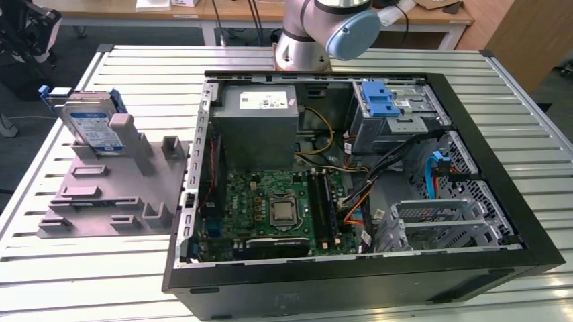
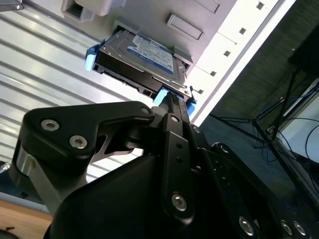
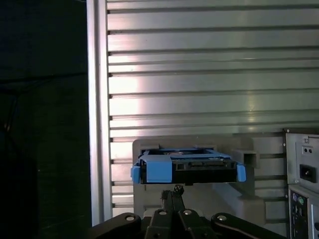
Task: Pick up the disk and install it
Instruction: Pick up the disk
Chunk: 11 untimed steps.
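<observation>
disk: silver-grey drive (image 1: 94,127) in a blue carrier, white-and-blue label, standing on edge in a slot at the far end of the grey holder. It is on the exterior view's left, outside the computer case and well apart from it.
disk, wrist views: its narrow edge with blue carrier ends faces the camera in the first wrist view (image 3: 189,169). The label face and one long side show in the second wrist view (image 2: 144,55).
gripper: black linkage fingers with the tips just beside the disk's blue-framed edge in both wrist views (image 3: 172,191) (image 2: 172,99). Cannot tell if the tips touch the carrier.
fingers: pressed together, nothing seen between them, not pinching the disk.
grey holder: flat plastic fixture (image 1: 107,194) with several upright tabs and slots, lying on the table left of the case. The disk and a thin dark memory stick are standing in it.
table: slatted metal top (image 1: 90,268). The slats run behind the disk in the first wrist view (image 3: 199,74).
computer case: black tower (image 1: 358,285) lying on its side with the panel off, in the middle of the table. Its rear ports show near the disk in the first wrist view (image 3: 304,174).
inside case: power-supply box (image 1: 259,127) far-left, green motherboard (image 1: 268,208) near-left, metal cage with blue latch (image 1: 390,107) far-right.
arm: base and a blue-capped joint (image 1: 353,33) at the far edge of the table, behind the case.
</observation>
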Each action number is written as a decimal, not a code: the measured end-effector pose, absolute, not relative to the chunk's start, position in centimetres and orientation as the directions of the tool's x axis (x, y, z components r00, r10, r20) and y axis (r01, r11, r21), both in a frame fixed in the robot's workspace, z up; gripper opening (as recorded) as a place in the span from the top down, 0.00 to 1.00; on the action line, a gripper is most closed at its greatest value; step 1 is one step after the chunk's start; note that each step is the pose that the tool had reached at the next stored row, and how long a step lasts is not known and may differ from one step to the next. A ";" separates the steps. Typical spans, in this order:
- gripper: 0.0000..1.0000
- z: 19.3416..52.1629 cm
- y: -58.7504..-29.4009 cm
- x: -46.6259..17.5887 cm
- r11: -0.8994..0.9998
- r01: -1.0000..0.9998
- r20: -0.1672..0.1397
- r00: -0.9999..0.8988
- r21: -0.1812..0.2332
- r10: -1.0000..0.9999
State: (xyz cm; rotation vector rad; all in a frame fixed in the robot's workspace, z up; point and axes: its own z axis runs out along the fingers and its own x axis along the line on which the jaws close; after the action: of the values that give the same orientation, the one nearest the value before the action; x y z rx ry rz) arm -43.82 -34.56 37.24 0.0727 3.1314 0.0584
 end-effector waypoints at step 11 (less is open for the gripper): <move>0.89 37.2 -34.6 -43.8 0.996 -0.079 -0.008 -0.997 0.037 -0.078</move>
State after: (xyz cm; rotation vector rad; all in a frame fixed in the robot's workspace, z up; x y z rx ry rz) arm -43.83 -34.56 37.23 -0.1232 3.1321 0.0592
